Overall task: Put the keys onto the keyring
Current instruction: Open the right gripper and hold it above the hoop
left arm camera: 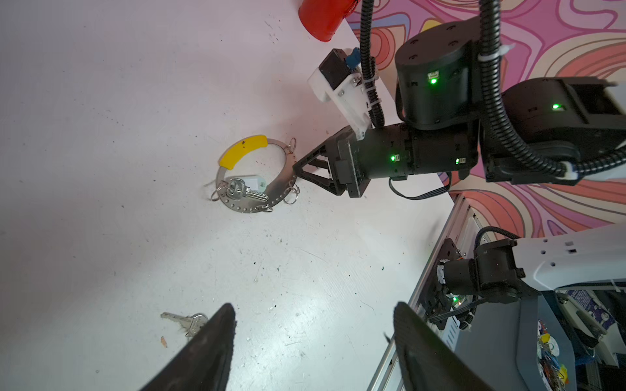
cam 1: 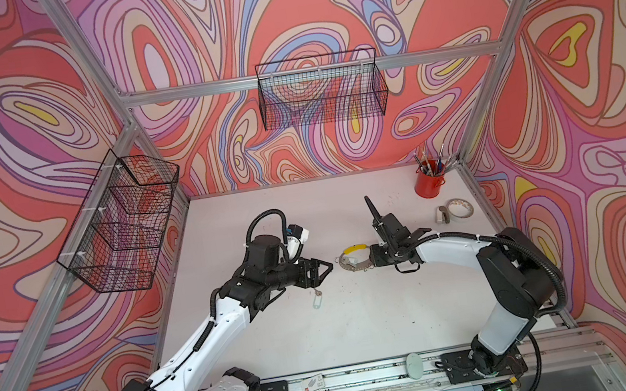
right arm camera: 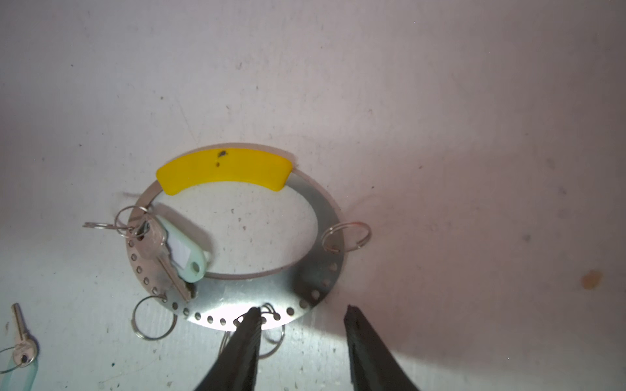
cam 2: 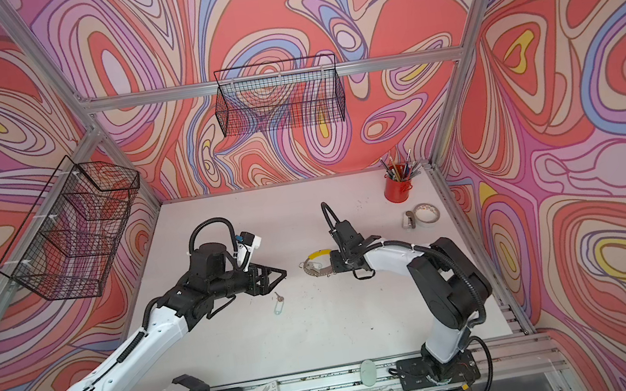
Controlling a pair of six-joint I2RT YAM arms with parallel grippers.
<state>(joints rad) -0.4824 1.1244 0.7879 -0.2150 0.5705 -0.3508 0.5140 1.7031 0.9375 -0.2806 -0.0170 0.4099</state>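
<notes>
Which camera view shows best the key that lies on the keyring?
The right wrist view: the key and its pale tag are large and sharp there, lying across the keyring rim. The left wrist view shows the same pair smaller. In both top views only the tag shows, a whitish speck inside the hoop.

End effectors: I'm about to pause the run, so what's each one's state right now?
Left end effector: open, holding nothing.
Right end effector: open at the rim of the keyring, holding nothing.

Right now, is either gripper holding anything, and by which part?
Nothing is held: left gripper open beside the loose key; right gripper open, one fingertip at the rim of the keyring.
</notes>
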